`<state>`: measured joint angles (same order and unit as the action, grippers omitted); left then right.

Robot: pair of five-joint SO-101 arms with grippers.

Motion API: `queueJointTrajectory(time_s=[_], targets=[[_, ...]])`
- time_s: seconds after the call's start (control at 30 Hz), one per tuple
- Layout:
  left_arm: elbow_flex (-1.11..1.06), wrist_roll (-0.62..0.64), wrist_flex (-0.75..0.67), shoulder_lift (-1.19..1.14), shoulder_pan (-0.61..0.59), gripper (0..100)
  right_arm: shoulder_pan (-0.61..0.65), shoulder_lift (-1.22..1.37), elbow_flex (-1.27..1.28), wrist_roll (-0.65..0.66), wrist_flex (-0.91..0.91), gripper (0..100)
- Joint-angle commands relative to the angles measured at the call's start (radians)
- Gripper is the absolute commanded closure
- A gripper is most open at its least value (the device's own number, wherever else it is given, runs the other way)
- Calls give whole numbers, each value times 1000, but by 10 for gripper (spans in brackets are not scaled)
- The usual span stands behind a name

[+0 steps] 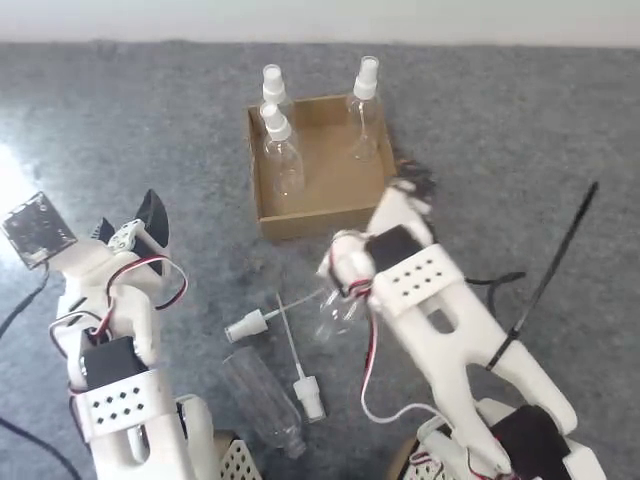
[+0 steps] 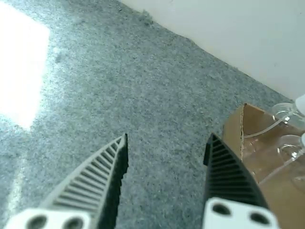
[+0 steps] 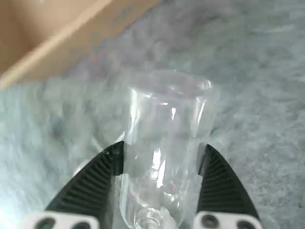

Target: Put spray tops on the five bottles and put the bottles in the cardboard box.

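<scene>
High view: the cardboard box (image 1: 262, 205) sits at twelve o'clock on the grey carpet (image 1: 520, 130). Three capped bottles (image 1: 281, 150) stand at it, two plainly inside; whether the third, at the box's eleven o'clock corner, is inside cannot be told. At the table's centre, towards five o'clock from the box, the right gripper (image 1: 345, 295) pinches a bare bottle (image 1: 335, 312). The right wrist view shows its jaws pressed on the clear wall either side, with the open neck towards the wrist. Whether the bottle rests on the carpet or is lifted cannot be told.

At six o'clock lie one spray top (image 1: 248, 326), a second spray top (image 1: 309, 396) and a second bare bottle (image 1: 262, 398), all loose. The left gripper (image 1: 128, 225) hangs at nine o'clock, jaws spread and holding nothing.

The step in hand looks to be moving the held bottle to the right, to let it go there. To cap it well later, the right arm should probably turn the neck clear of its own wrist and hold it steady. The left gripper should take the nearer spray top by its head, not its thin tube. The tube should enter the neck first, straight along the bottle's axis, before any pressing or twisting. A skewed tube would likely bend or catch the rim.
</scene>
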<state>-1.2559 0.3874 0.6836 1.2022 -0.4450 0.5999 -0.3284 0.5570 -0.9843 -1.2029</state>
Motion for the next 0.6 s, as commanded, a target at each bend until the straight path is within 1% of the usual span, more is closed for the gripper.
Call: queueJointTrajectory(time_s=[0.0,0.17,0.33,0.57], targets=[[8,3,-29,8,2,754,-143,-45,-46,-114,39,886],[8,3,-29,8,2,754,-252,-45,-11,-206,88,886],[8,2,-29,8,0,754,-321,-45,78,-209,162,885],[8,2,-29,9,-2,754,-440,-48,222,-210,329,885]])
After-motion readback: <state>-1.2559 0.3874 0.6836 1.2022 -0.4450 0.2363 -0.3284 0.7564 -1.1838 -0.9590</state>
